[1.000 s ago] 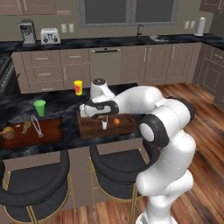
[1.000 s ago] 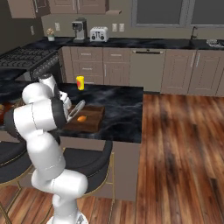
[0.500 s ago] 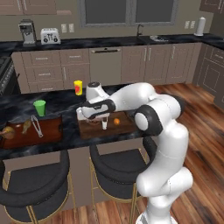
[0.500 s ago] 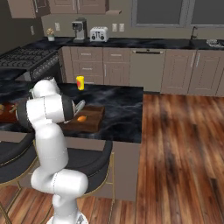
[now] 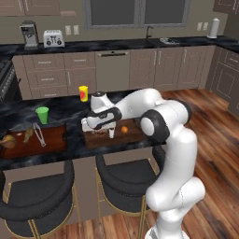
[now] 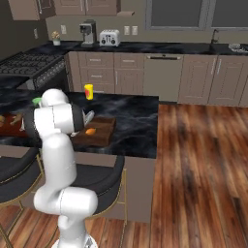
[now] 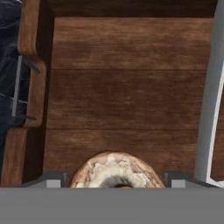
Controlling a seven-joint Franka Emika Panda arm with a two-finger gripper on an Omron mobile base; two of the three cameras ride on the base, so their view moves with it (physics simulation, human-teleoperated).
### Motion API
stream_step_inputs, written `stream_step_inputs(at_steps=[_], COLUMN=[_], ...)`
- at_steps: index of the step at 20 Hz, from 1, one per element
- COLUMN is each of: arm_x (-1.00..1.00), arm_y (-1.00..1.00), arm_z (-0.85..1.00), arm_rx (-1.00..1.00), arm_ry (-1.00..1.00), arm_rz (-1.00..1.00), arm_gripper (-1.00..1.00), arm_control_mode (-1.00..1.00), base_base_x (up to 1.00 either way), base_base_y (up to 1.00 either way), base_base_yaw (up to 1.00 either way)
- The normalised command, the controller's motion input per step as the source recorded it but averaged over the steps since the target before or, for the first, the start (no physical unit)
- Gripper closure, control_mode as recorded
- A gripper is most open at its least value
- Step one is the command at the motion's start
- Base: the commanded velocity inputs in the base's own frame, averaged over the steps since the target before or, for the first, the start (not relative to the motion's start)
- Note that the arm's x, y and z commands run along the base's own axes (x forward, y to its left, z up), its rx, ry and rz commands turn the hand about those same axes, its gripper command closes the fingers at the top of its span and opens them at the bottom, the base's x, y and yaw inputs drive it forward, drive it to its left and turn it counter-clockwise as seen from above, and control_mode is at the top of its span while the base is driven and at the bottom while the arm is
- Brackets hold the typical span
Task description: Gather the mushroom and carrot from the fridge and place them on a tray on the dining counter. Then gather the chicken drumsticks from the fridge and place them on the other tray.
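Stools sit nearest us under the dining counter, black seats tucked against its taupe base. Above them we have the end effector low over the near wooden tray, its fingers spread apart. In the hand view the mushroom lies on the tray boards right between the finger tips, pale underside up; we judge it still clamped there. The carrot lies on the same tray, just beside the end effector at its 3 o'clock in the left base view. At 9 o'clock along the counter sits the other tray with what look like chicken drumsticks on it, though the shapes are small. Beyond stand a green cup and a yellow cup.

We read the step in hand as setting down the mushroom. Next move calls for opening the fingers to release the cap onto the tray without nudging it or the carrot.
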Motion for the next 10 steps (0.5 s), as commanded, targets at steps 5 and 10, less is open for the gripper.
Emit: stream_step_inputs(at_steps=[5, 10], arm_x=[0.11, 0.03], arm_y=[0.00, 0.00], arm_z=[-0.09, 0.03], arm_rx=[0.00, 0.00], arm_ry=[0.01, 0.00], arm_rz=[0.00, 0.00], arm_gripper=[-1.00, -1.00], arm_control_mode=[-1.00, -1.00], base_base_x=[0.00, 0.00], base_base_y=[0.00, 0.00], base_base_yaw=[0.00, 0.00])
